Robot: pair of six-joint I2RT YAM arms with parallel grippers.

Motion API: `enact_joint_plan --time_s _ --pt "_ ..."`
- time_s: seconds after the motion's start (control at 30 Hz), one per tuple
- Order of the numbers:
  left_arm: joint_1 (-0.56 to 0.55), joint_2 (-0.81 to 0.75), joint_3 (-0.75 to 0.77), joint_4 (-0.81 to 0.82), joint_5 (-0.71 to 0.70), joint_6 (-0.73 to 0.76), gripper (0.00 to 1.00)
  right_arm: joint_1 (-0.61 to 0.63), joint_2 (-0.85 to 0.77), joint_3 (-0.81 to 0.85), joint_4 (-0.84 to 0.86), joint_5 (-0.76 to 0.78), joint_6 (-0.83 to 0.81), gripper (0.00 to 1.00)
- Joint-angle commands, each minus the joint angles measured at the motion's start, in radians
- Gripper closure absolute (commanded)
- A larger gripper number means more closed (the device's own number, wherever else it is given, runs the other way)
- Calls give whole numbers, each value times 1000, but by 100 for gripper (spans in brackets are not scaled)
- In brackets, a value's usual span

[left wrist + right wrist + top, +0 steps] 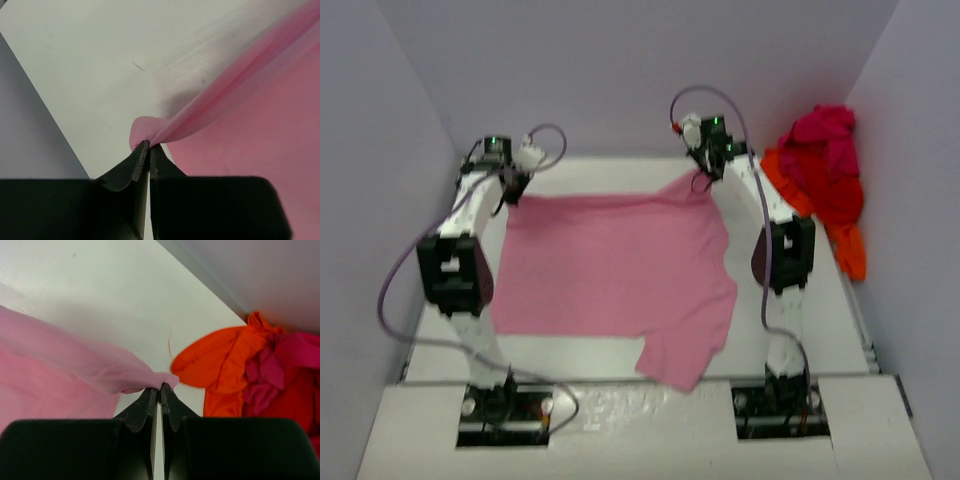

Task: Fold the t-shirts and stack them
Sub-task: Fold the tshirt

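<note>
Near the back of the table [600, 175], left pincer [149, 145] and right pincer [160, 386] both clamped on pink t-shirt [610, 265].

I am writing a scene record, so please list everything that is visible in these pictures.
pink t-shirt: one, light pink, spread on the table's middle
t-shirt pile: one heap, orange, red and magenta, table's far right corner
table: one, white, under everything
walls: three, grey-violet, around table
left arm: one, white and black, left of the pink t-shirt; jaws shut on its far left corner
right arm: one, white and black, right of it; jaws shut on its far right corner
</note>
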Motion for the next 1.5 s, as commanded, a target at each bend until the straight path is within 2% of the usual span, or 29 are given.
enact_joint_plan --time_s 0.0,0.3,0.4,0.8,0.97,1.2,1.47 --pt "83 128 172 158 -92 30 100 -6 173 237 99 165 -41 100" --pt "97 345 401 200 -142 23 100 33 225 281 129 152 -21 100" --pt "102 350 408 190 -118 15 100 34 189 261 128 150 -23 100" --pt "98 105 142 259 -38 18 100 103 -119 -103 116 128 -70 100" --pt "102 -8 -22 295 6 25 100 130 -231 -210 86 120 -78 100" --pt "102 -104 -136 235 60 63 100 193 -293 -342 -18 106 -94 100" --pt "109 -166 -275 152 94 175 100 244 -321 -472 -126 89 -100 100"
